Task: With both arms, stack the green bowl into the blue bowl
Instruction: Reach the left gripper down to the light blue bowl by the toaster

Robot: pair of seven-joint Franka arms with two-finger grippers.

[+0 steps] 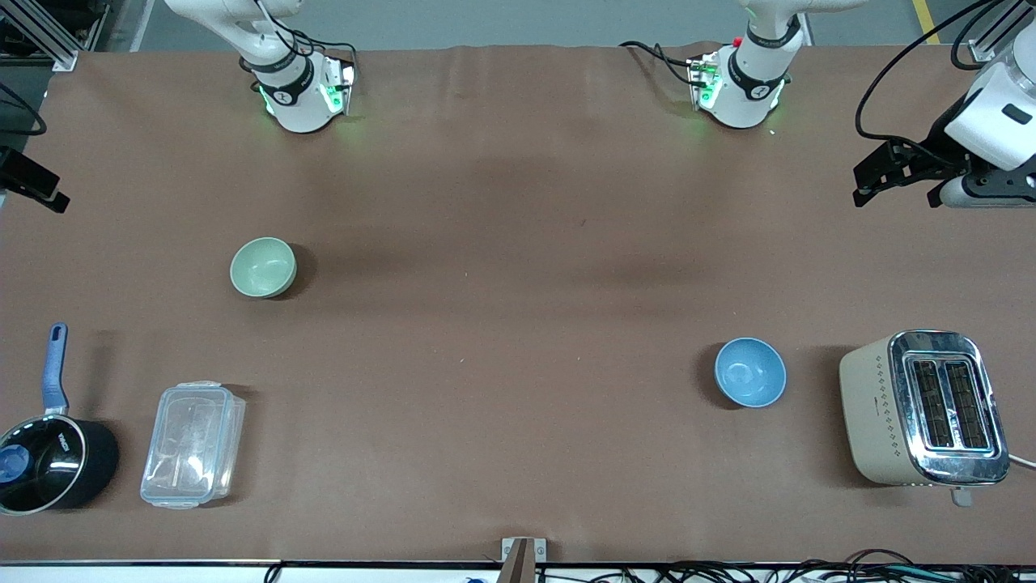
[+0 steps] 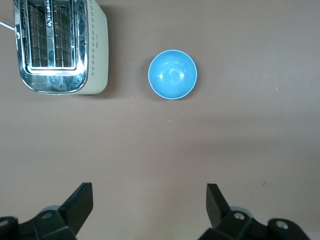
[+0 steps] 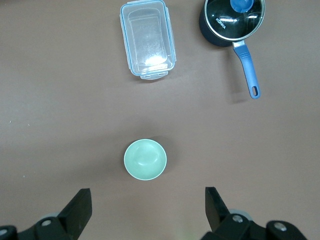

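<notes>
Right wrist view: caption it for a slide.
Open right gripper high above the green bowl, near a clear container and lidded saucepan.

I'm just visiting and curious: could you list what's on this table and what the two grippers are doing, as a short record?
green bowl: upright, empty, toward the right arm's end
blue bowl: upright, empty, beside the toaster
saucepan: lidded, beside the clear container
left gripper: open, up in the air
right gripper: open, above the green bowl
stacking: not begun

The green bowl [image 1: 263,267] is set on the desk [image 1: 502,340] toward the right arm's end, farther from the front camera than the container [image 1: 193,445] and saucepan [image 1: 53,461]. The blue bowl [image 1: 750,372] is placed beside the toaster [image 1: 923,409], toward the left arm's end.
</notes>
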